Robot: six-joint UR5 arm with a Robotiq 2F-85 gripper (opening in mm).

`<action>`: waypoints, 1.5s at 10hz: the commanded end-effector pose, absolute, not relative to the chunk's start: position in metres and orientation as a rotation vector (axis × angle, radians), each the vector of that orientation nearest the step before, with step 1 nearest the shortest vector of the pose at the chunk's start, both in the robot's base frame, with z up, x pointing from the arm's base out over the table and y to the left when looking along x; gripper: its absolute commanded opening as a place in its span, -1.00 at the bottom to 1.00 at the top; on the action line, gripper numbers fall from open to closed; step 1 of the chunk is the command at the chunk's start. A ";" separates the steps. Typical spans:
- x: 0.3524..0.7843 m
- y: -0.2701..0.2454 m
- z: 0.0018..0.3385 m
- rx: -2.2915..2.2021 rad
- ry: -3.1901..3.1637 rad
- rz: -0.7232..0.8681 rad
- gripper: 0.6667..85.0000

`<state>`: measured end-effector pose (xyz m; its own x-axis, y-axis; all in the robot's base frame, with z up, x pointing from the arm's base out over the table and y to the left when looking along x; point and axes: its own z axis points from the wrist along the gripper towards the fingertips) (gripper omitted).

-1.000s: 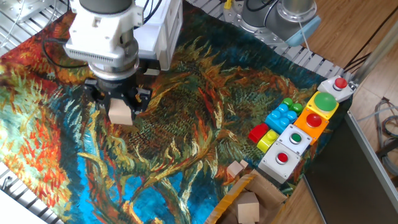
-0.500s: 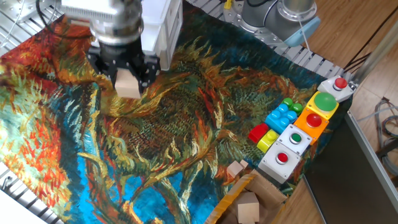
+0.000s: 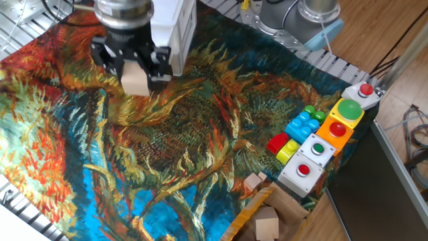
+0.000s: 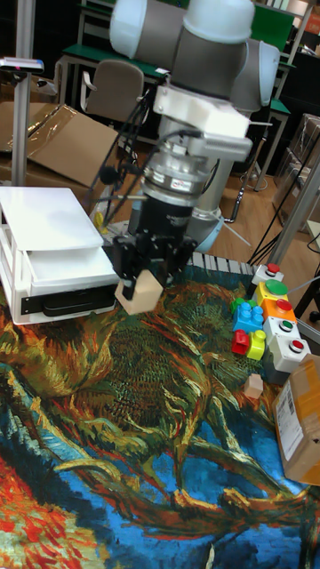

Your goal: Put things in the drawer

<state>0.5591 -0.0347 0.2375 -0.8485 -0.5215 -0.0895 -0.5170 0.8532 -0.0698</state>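
Observation:
A pale wood cube point(image 3: 134, 82) point(image 4: 137, 293) hangs above the cloth with my gripper point(image 3: 134, 72) point(image 4: 140, 283) shut on it. It is held just beside the white cabinet point(image 3: 178, 32) point(image 4: 46, 233), well above the height of its low dark drawer point(image 4: 69, 302). Whether the drawer is pulled out I cannot tell, and in the fixed view my arm hides it. A second small wood cube point(image 3: 253, 181) point(image 4: 254, 385) lies on the cloth near the front right. A third cube point(image 3: 266, 224) sits inside the cardboard box.
The brown cardboard box point(image 3: 249, 215) point(image 4: 300, 418) stands at the front right edge. Coloured toy bricks point(image 3: 301, 126) point(image 4: 247, 320) lie beside a row of button boxes point(image 3: 329, 137) point(image 4: 283, 324) on the right. A painted cloth point(image 3: 200, 134) covers the table.
My gripper has carried the cube up and back across the cloth, from the left middle toward the white cabinet. The other cubes have not moved.

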 end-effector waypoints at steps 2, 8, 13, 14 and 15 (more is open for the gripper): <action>0.534 -0.069 0.248 -0.900 2.882 -0.037 -0.98; 0.548 -0.074 0.245 -0.816 2.827 -0.011 -0.98; 0.538 -0.095 0.240 -0.785 2.827 -0.004 -0.98; 0.538 -0.095 0.240 -0.774 2.829 -0.006 -0.98; 0.542 -0.090 0.241 -0.757 2.829 0.001 -0.98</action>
<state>0.5382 -0.0933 0.2388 -0.8374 -0.5145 -0.1842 -0.5122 0.8565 -0.0636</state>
